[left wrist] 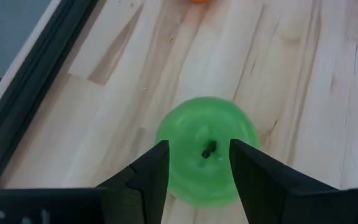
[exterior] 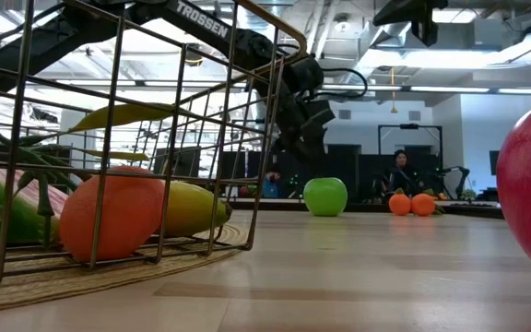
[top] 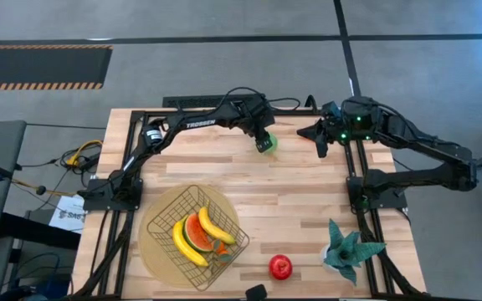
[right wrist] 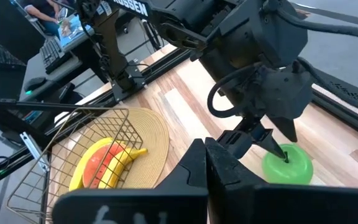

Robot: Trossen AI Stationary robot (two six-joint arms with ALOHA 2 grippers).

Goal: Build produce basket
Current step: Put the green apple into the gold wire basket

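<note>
The green apple (top: 267, 145) rests on the table near its far edge, stem up (left wrist: 207, 149). My left gripper (left wrist: 199, 144) hovers just above it, open, pointing down, with a finger on each side of the stem; the low view shows a gap between the fingers and the apple (exterior: 325, 196). The wire basket (top: 164, 219) stands on a tan disc near the near-left corner and holds two bananas (top: 214, 228), a red wedge slice (top: 193, 229) and an orange (exterior: 109, 221). A red round fruit (top: 280, 267) lies near the near edge. Two small oranges (exterior: 410, 204) sit far back. My right gripper (right wrist: 206, 149) waits shut at the far edge.
A teal spiky plant (top: 348, 247) stands at the near-right corner. A small dark object (top: 256, 291) lies at the near edge. Black frame rails run along the table's left, right and far sides. Bare wood lies between apple and basket. A person sits in the room behind.
</note>
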